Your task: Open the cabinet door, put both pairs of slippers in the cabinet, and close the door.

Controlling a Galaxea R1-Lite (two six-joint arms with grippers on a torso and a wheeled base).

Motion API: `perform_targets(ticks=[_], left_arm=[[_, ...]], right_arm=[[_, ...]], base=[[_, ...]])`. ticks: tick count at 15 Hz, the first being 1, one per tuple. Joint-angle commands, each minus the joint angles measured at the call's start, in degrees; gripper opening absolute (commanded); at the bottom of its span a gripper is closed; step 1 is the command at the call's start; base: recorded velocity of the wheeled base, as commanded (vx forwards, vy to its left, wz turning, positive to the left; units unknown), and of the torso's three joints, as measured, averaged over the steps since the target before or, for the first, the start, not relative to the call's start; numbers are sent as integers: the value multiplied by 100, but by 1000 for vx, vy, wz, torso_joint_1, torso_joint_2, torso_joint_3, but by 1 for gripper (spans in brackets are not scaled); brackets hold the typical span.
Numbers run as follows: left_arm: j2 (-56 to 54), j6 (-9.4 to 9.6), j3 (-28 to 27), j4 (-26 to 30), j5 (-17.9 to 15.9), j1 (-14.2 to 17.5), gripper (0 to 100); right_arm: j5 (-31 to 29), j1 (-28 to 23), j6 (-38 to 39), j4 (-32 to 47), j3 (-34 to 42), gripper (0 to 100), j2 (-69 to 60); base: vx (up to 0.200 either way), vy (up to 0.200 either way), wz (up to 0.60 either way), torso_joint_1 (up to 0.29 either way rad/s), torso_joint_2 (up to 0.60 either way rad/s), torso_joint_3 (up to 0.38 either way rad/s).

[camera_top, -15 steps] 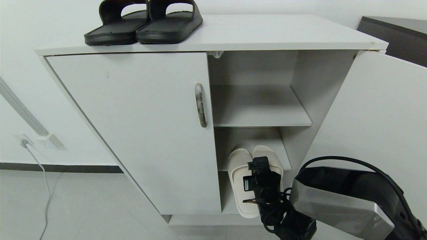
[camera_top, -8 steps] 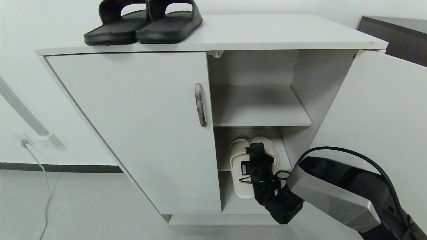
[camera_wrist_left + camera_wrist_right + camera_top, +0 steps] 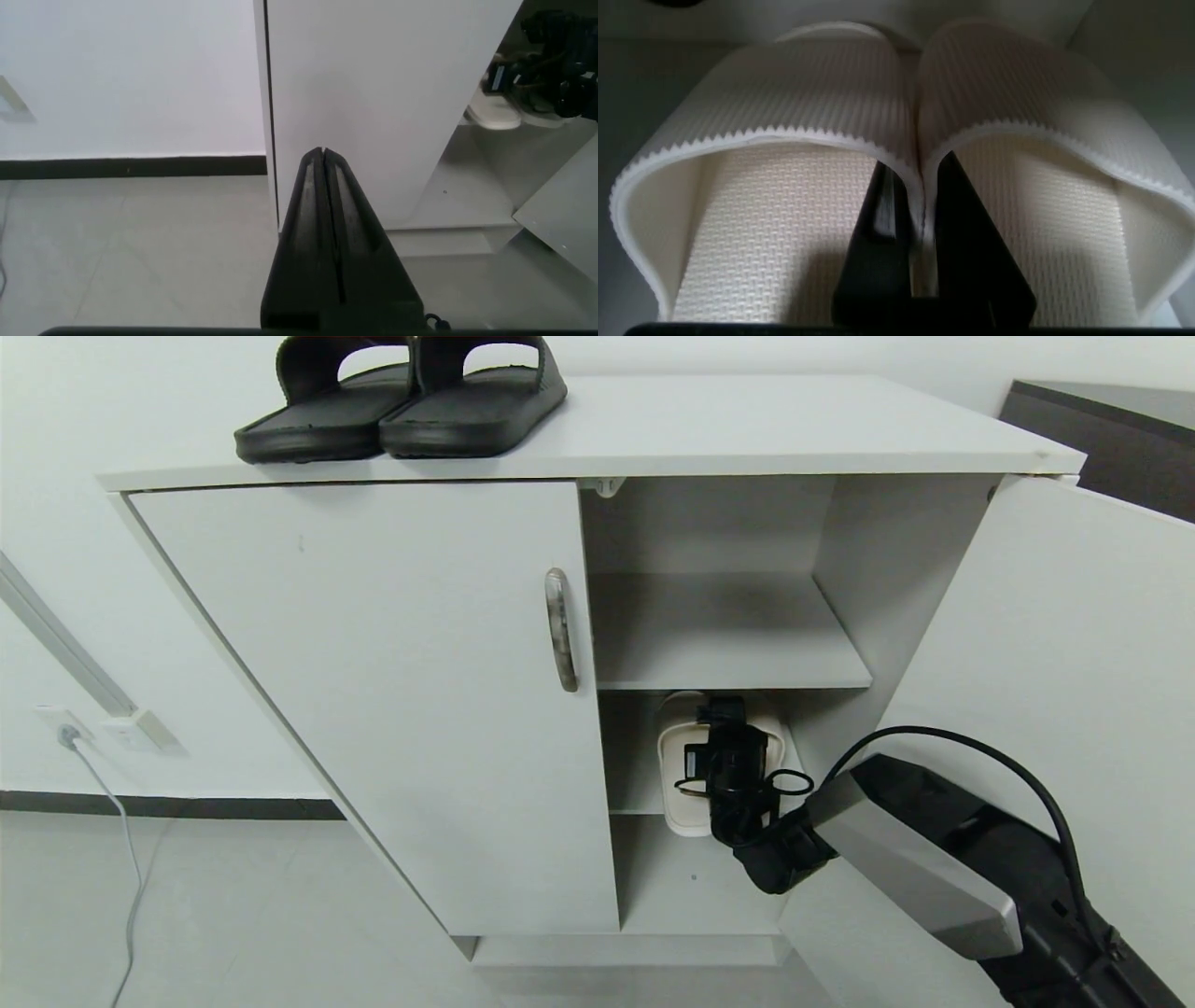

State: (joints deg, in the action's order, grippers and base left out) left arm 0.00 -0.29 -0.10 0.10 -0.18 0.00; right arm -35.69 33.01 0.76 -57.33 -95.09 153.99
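Quick status, going left to right. The pair of black rubber slide slippers [image 3: 401,406] is sitting up on the top left of the white wooden cabinet [image 3: 747,429], untouched, so that's half the job not started.

My left gripper [image 3: 323,159] is empty, fingers pressed flat together, hanging low over the floor in front of the closed left door [image 3: 373,709] with its grey metal bar handle [image 3: 560,630].

Right of that handle the compartment is open. The pair of cream textured foam slippers [image 3: 674,784] is toes-first on the lower shelf [image 3: 630,784], under the bare upper shelf [image 3: 728,644]. My right gripper [image 3: 717,709] is in there with them, clamped on the two inner side walls where the pair touches, one finger inside each slipper. The heels look like they hang a bit past the shelf's front edge, so I'd guess they're not fully seated.

Far right, the open white door [image 3: 1055,644] is swung wide.

So: door open, done. First pair basically in but not let go. Left to do: release, fetch the black pair, close up.
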Motion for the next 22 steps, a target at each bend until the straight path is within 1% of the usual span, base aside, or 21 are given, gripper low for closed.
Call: perform_targets(ticks=[1, 7, 8, 10, 12, 13, 15, 17, 19, 20, 22], left_arm=[[9, 3, 1, -1, 1, 0, 0], [0, 3, 1, -1, 1, 0, 0], [0, 3, 1, -1, 1, 0, 0], [0, 3, 1, -1, 1, 0, 0], [0, -6, 1, -1, 1, 0, 0], [9, -6, 1, -1, 1, 0, 0], [0, -6, 1, -1, -8, 0, 0], [9, 3, 1, -1, -17, 0, 0], [0, 3, 1, -1, -17, 0, 0], [9, 3, 1, -1, -17, 0, 0], [9, 3, 1, -1, -17, 0, 0]], right_arm=[[107, -32, 4, 12, -107, 0, 96], [194, -40, 4, 56, -115, 0, 105], [203, -40, 4, 56, -115, 100, 105], [194, -32, 4, 47, -54, 100, 105], [194, -5, -76, -76, 342, 100, -18], [194, 56, -163, -463, 825, 100, -247], [150, 197, -190, -999, 1704, 100, -721], [124, 443, -172, -1535, 2917, 100, -1389], [107, 654, -76, -1843, 4024, 100, -1952], [107, 803, 74, -2063, 4736, 100, -2277], [124, 874, 197, -2405, 5694, 100, -2717]], base=[[0, 0, 0, 0, 0, 0], [0, 0, 0, 0, 0, 0], [0, 0, 0, 0, 0, 0], [0, 0, 0, 0, 0, 0], [0, 0, 0, 0, 0, 0], [0, 0, 0, 0, 0, 0], [0, 0, 0, 0, 0, 0], [0, 0, 0, 0, 0, 0], [0, 0, 0, 0, 0, 0], [0, 0, 0, 0, 0, 0], [0, 0, 0, 0, 0, 0]])
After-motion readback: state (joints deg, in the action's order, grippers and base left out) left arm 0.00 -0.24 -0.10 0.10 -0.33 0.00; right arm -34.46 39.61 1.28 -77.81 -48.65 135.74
